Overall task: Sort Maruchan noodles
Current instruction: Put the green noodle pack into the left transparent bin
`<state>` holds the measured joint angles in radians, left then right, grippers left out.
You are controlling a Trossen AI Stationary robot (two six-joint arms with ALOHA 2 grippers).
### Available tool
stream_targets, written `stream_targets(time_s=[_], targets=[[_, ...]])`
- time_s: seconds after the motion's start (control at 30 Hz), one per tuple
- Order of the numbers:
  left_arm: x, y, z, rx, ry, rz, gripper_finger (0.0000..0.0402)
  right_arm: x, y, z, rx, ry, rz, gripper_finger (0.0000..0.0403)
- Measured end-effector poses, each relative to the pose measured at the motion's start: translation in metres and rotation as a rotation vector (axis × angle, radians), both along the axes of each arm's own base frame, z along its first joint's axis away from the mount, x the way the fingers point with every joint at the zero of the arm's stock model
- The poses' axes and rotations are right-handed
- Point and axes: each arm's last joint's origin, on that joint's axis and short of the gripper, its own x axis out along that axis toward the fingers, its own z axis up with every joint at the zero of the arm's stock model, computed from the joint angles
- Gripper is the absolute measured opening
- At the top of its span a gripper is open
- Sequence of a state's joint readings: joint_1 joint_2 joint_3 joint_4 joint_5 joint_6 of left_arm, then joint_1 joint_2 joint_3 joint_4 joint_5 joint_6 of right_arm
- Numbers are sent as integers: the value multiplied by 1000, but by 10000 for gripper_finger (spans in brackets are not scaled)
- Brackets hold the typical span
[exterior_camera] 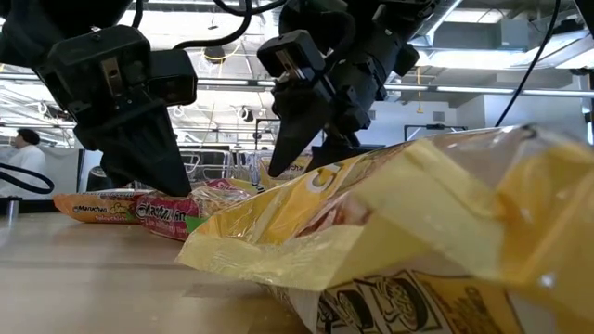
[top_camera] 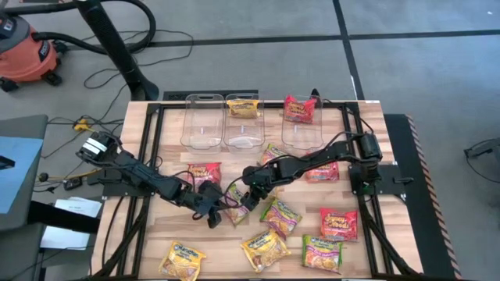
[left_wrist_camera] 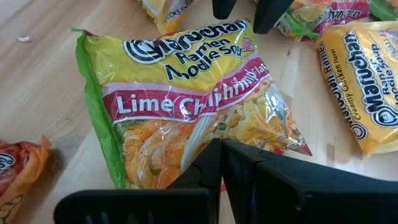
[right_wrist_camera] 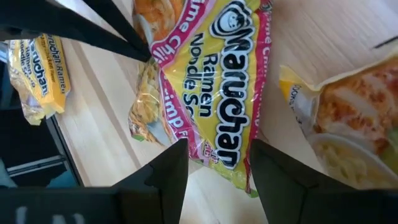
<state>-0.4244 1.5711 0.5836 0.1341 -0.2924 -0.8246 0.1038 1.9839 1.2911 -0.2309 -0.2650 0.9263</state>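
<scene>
Your target is the Lime Chili Shrimp packet, held tilted and creased by the left gripper near the middle of the tabletop between the two arms. The right gripper hangs over one end with its jaws spread, straddling the packet's edge but not yet clamping it. The left gripper is clenched on the film at the opposite end, holding the packet.

You look to be at the pick-up step: next you need the right jaws to drop over the crinkly edge and close before any lift.

Other packets lie scattered across the near half of the tabletop. Three clear bins stand at the far edge; two already hold a packet. An orange shop vacuum sits on the floor beyond the tabletop, and a person shows in the room behind.
</scene>
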Motion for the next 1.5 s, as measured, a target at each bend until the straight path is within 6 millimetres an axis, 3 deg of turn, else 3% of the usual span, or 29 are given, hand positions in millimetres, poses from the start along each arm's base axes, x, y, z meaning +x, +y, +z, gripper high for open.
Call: stream_targets(time_s=[0.3,0.77,1.1,1.37,1.5], targets=[[6,-2,4,-52,-82,7,0,-2,0,-1,-3,26,-2,197],[16,15,9,-73,-143,82,0,-5,7,-3,13,55,9,197],[20,16,13,-71,-196,75,0,-4,4,-3,-69,51,-79,186],[21,17,14,-71,-205,75,0,4,3,-30,-24,96,-55,156],[22,18,14,-89,-197,60,0,12,5,-30,-6,94,-42,149]])
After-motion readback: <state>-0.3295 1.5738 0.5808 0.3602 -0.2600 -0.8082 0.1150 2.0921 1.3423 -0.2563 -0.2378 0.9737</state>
